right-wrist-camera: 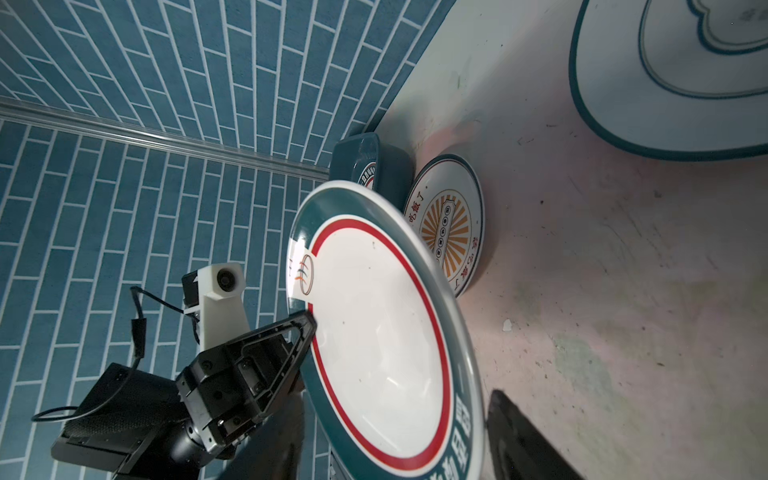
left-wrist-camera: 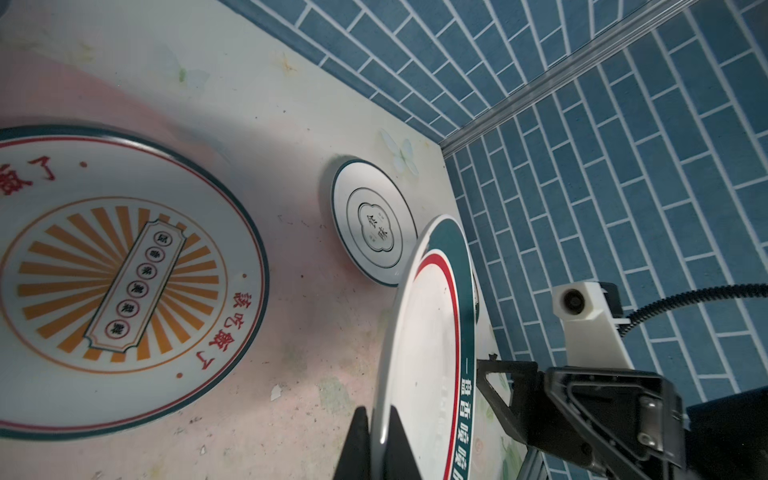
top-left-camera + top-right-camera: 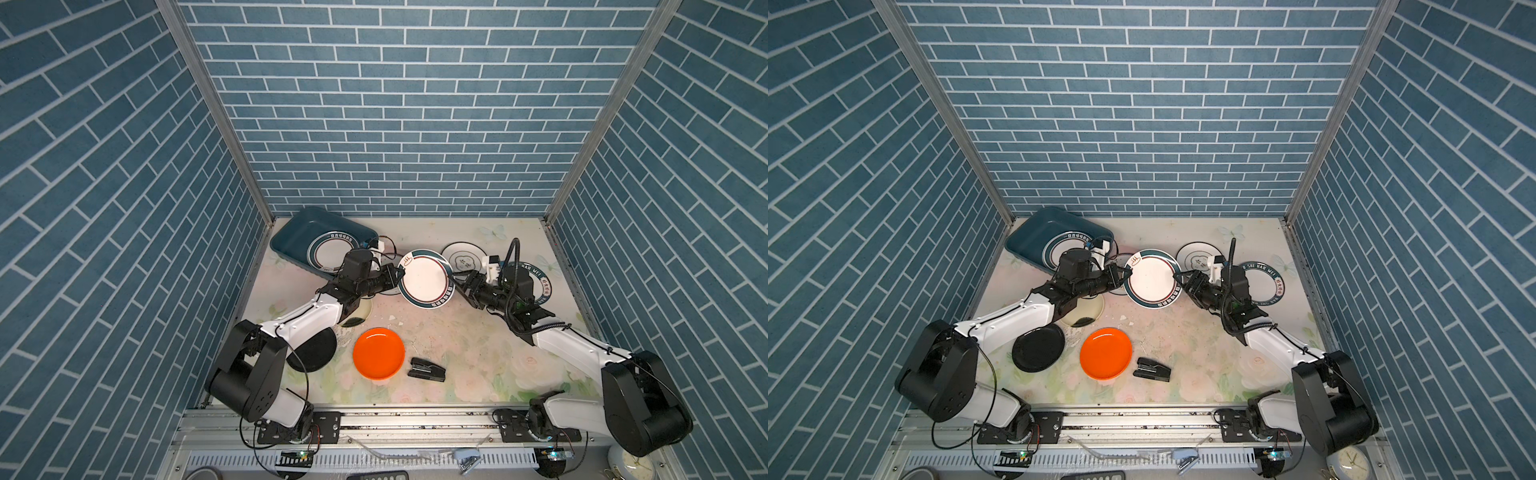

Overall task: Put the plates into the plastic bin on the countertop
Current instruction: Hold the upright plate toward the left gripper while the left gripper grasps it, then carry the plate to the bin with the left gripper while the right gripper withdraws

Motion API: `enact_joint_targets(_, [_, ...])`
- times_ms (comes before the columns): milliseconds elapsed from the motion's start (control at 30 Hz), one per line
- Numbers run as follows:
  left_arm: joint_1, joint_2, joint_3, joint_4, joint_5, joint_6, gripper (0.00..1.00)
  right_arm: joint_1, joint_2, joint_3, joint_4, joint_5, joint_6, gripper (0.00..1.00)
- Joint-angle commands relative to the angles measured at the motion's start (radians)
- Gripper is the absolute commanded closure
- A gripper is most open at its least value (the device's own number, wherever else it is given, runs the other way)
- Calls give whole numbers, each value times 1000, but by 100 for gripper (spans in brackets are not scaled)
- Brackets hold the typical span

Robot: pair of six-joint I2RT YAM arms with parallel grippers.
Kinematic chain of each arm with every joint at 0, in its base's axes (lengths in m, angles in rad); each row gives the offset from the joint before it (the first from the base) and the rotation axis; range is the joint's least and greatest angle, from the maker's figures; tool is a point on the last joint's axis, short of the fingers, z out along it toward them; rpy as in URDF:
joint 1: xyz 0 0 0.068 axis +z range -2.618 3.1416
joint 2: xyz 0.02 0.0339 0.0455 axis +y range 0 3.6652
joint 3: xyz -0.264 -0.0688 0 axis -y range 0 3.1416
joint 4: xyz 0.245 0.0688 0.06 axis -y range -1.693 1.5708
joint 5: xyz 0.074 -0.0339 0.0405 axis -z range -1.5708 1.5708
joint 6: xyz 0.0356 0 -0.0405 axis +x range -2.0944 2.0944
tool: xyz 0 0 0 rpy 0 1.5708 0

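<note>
**Left gripper** (image 3: 400,273): the jaws are pressed onto the rim of the teal-rimmed plate (image 3: 424,279). The left wrist view shows one finger (image 2: 359,440) on each face. The plate extends straight out past the fingertips, tilted and clear of the countertop (image 3: 457,345).

**Right gripper** (image 3: 456,286): the jaws are spread, with the opposite rim of the same plate between them. In the right wrist view one finger (image 1: 523,432) stands off the plate's underside with a visible gap. The two grippers face each other across the plate.

**Plastic bin** (image 3: 297,232): it sits beside the left gripper's wrist, on the side away from the right gripper and near the back wall. A ringed plate (image 3: 330,254) lies inside it, at the end nearer the left gripper.

**Sunburst plate** (image 2: 120,274): it lies flat on the countertop, beneath the left gripper.

**Cloud-motif plate** (image 3: 463,258): it lies flat on the countertop, just beyond the right gripper toward the back wall.

**Lettered plate** (image 3: 542,278): it lies under the right gripper's wrist, partly hidden by the arm.

**Cream plate** (image 3: 1084,312) and **black plate** (image 3: 1038,348): both lie farther from the back wall than the left gripper, partly under its forearm.

**Orange plate** (image 3: 378,353): it lies much farther from the back wall than both grippers, between the two arms. The black stapler-like object (image 3: 426,369) is just beside it.
</note>
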Motion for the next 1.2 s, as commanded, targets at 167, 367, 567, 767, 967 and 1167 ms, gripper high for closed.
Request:
enact_joint_targets(167, [30, -28, 41, -61, -27, 53, 100, -1, -52, 20, -35, -9, -59, 15])
enact_joint_targets(367, [71, -65, 29, -110, -53, 53, 100, -1, -90, 8, -87, -1, -111, 12])
enact_joint_targets(567, [148, -121, 26, -167, -101, 66, 100, -2, -127, 13, -200, 43, -184, 10])
enact_joint_targets(767, [297, -162, 41, -193, -146, 47, 100, -3, -129, 13, -233, 42, -216, 10])
enact_joint_targets(967, [421, -161, 81, -200, -294, 41, 100, -3, -178, -4, -264, 94, -262, 10])
enact_joint_targets(1167, [490, -103, 94, -173, -386, 31, 100, -2, -187, -3, -276, 131, -300, 10])
